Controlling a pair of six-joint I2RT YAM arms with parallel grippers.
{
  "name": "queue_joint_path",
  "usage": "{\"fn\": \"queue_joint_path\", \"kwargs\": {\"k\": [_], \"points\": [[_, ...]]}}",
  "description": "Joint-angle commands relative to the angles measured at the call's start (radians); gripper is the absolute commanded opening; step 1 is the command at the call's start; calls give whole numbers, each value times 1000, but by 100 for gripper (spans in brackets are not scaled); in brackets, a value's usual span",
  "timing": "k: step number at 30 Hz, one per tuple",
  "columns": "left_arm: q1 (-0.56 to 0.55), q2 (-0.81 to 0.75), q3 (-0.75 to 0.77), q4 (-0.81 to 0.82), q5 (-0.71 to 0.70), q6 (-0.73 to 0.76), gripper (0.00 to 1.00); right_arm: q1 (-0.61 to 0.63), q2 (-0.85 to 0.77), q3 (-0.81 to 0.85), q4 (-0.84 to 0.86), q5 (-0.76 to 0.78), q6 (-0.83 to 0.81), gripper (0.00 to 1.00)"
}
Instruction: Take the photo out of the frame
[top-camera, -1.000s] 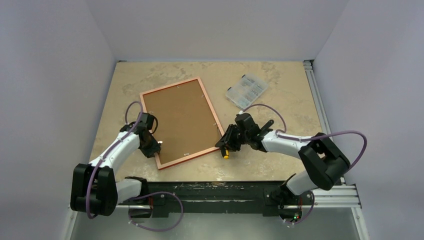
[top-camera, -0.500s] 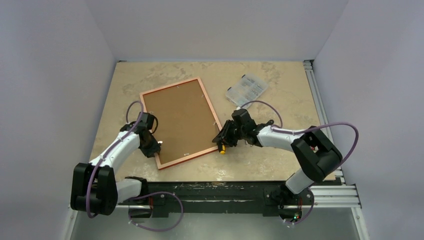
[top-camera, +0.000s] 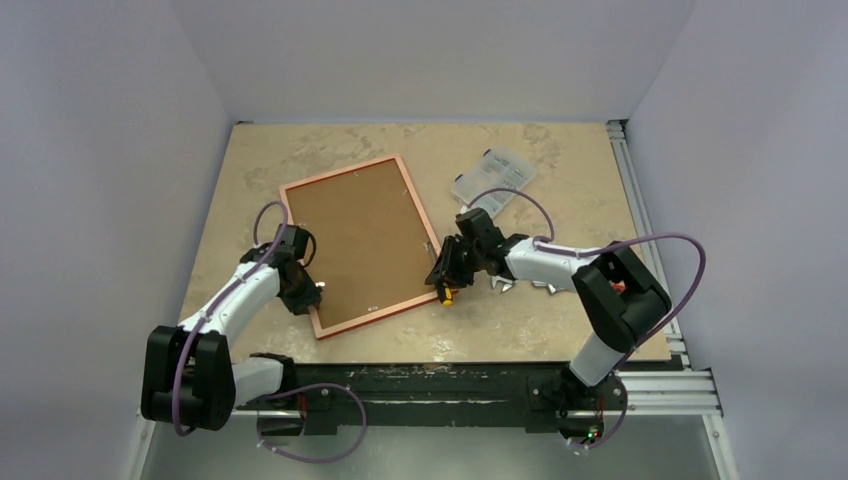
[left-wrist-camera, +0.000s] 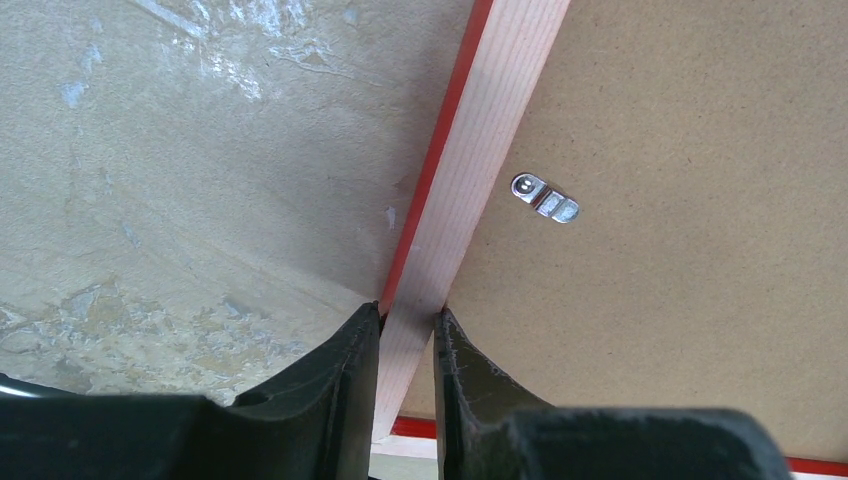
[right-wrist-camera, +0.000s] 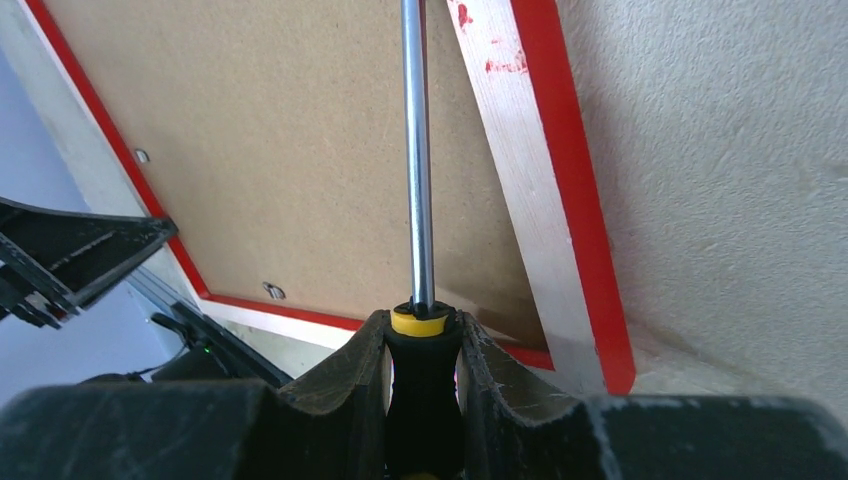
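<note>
We found the frame (top-camera: 340, 172) lying face down on the bench (top-camera: 560, 330), left of centre, with the photo (top-camera: 360, 240) seated inside it, brown board back up. The left pincer (left-wrist-camera: 408, 315) was clamped on the frame's left rail, just beside a small metal tab (left-wrist-camera: 545, 197) on the board. The right pincer (right-wrist-camera: 420, 325) gripped a black-handled screwdriver (right-wrist-camera: 416, 150), its steel shaft reaching over the board beside the right rail. A clear plastic box (top-camera: 492, 180) lay apart, beyond the frame's far right corner
</note>
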Motion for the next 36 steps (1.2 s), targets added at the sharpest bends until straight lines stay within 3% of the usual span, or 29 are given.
{"fn": "queue_joint_path", "kwargs": {"k": [1,6,11,13,17,20,23,26,29,32,36], "points": [[-4,-3,10,10,-17,11,0,-4,-14,41,-74,-44,-91,0],[-4,-10,39,-15,-27,10,0,-4,-76,74,-101,-45,-170,0],[6,0,97,-63,-43,14,2,-5,-198,194,-258,109,-304,0],[18,-10,135,-93,-58,18,12,-5,-254,214,-310,151,-338,0],[39,-65,195,-136,-63,30,48,-6,-403,154,-373,246,-356,0],[39,-77,227,-164,-54,46,67,-7,-514,55,-386,286,-339,0],[41,-69,263,-209,-46,61,73,-7,-621,-47,-383,297,-312,0],[32,-87,259,-206,74,48,73,-6,-715,-133,-386,311,-294,0],[-48,-116,224,-201,184,-54,73,-6,-792,-168,-412,353,-287,0],[-209,-155,173,-149,223,-247,73,-6,-839,-182,-432,361,-288,0],[-518,-120,182,-34,102,-347,68,-7,-897,-208,-439,344,-276,0]]}}
